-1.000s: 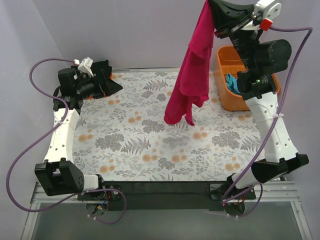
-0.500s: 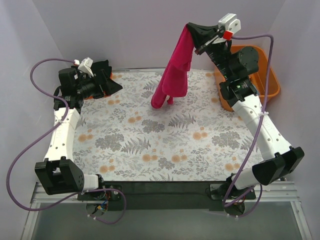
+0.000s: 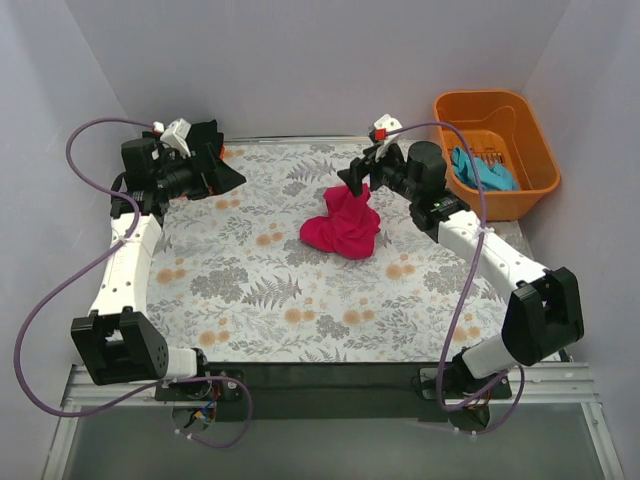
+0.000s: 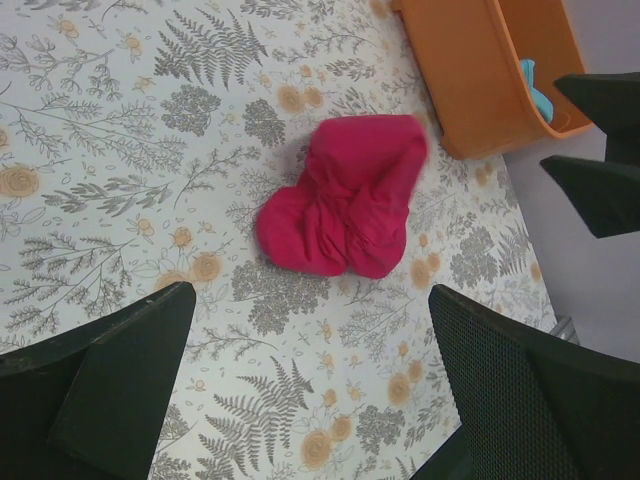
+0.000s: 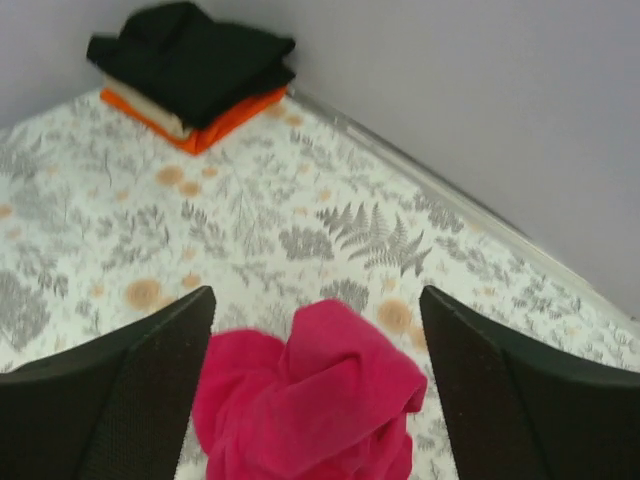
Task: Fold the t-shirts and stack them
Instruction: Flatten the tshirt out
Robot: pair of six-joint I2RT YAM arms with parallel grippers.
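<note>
**Fig.** My right end effector (image 5: 315, 300), fingers spread wide and gripping nothing, hovers high above the magenta t-shirt (image 3: 342, 228), which lies crumpled in a heap on the worktop (image 3: 250, 290). My left end effector (image 4: 310, 292), likewise wide open and empty, hangs well apart. The cloth looks light, limp and shapeless; I judge it best pinched at an outer hem or shoulder, then spread flat. A teal t-shirt (image 3: 483, 170) lies in the basket (image 3: 505, 205); the folded stack (image 5: 190, 70) sits in the far-left corner.
</note>
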